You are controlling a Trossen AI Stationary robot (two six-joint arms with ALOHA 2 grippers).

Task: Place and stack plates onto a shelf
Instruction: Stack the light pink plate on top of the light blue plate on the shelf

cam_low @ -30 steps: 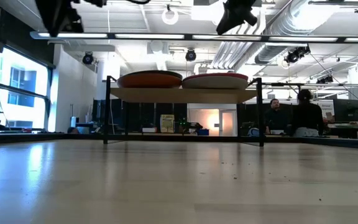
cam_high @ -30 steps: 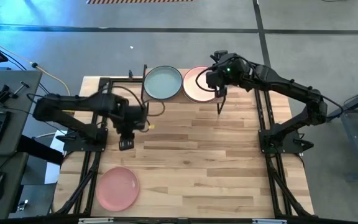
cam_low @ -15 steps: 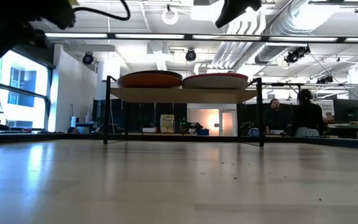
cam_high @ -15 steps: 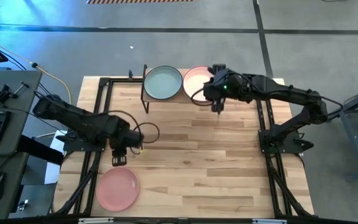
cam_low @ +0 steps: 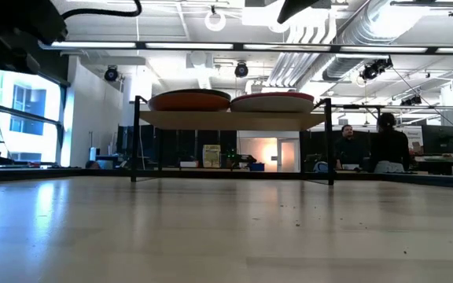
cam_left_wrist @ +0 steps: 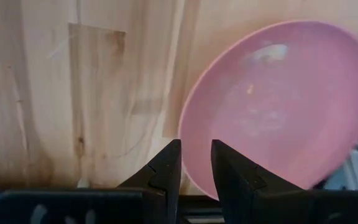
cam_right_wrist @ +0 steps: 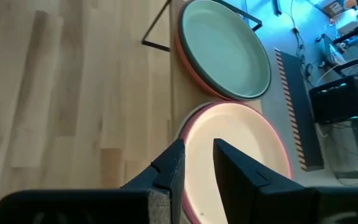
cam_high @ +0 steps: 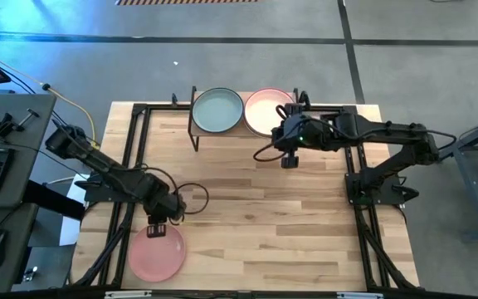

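Observation:
A pink plate (cam_high: 156, 253) lies flat on the table near the near-left corner; it shows large in the left wrist view (cam_left_wrist: 278, 106). My left gripper (cam_high: 158, 228) (cam_left_wrist: 196, 163) hovers above its far rim, open by a narrow gap, touching nothing. The shelf (cam_low: 230, 119) stands at the far edge with two stacks on it, one topped by a pale teal plate (cam_high: 217, 110) (cam_right_wrist: 225, 50), the other by a pink plate (cam_high: 268, 110) (cam_right_wrist: 241, 149). My right gripper (cam_high: 289, 158) (cam_right_wrist: 197, 155) hangs just nearside of that stack, open by a narrow gap and holding nothing.
Black frame rails (cam_high: 131, 166) run along the table's left and right (cam_high: 357, 158) sides. The shelf's thin black legs (cam_right_wrist: 157, 31) stand on the tabletop. The bare wood in the table's middle (cam_high: 256, 199) gives free room. People sit in the room beyond (cam_low: 384, 141).
My left gripper has travelled toward the table's near edge and down to the pink plate's far rim. My right gripper has drawn back from the shelf toward the near edge, its arm folding in toward the right. The plates have stayed put.

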